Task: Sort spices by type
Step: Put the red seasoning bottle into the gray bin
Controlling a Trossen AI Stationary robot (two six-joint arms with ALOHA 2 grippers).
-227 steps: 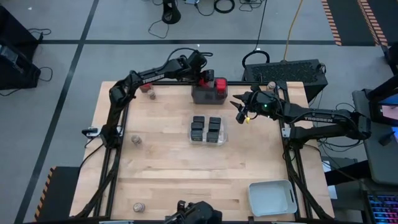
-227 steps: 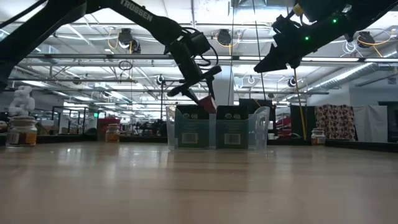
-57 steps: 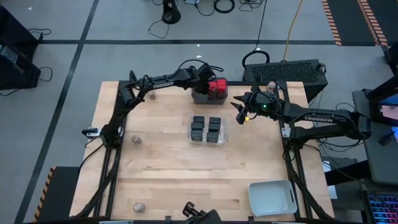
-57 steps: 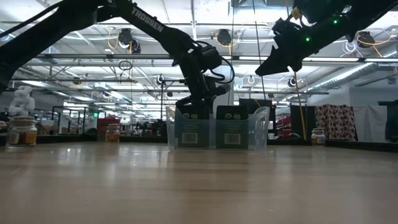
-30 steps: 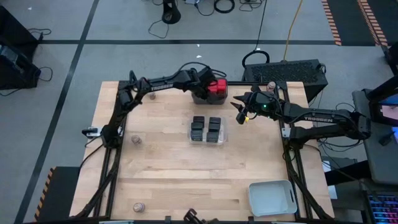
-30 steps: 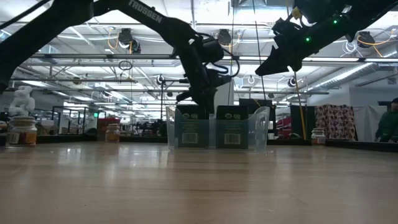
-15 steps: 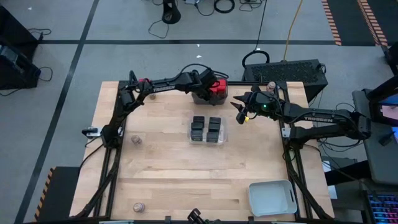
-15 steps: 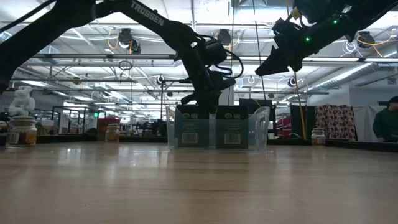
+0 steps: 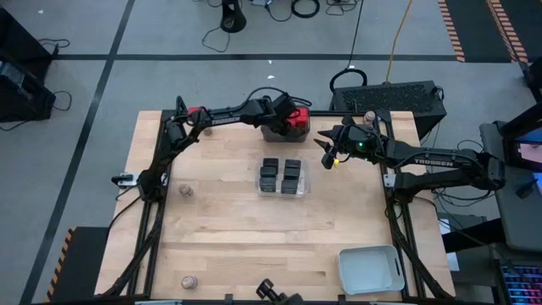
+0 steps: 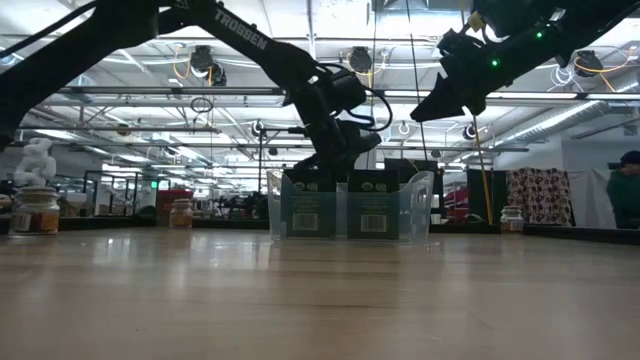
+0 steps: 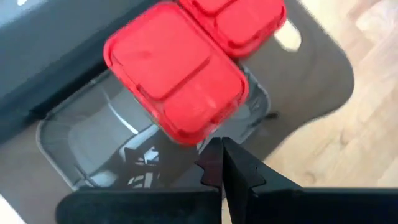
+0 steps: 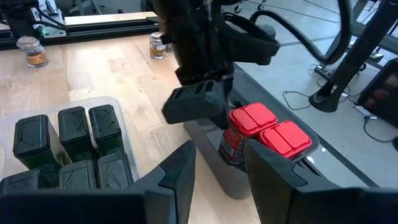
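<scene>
Hovering with my left gripper (image 11: pixel 222 163) pressed together and empty, I kept it just beside the red-topped spice tins (image 11: pixel 176 70) grouped in the dark grey tray (image 11: pixel 74 146); my right gripper (image 12: pixel 217 155) waited nearby, half spread.

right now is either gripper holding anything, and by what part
Nothing is held. The left gripper is shut and empty beside the red-topped blocky spice containers; the right gripper hangs open, empty.
</scene>
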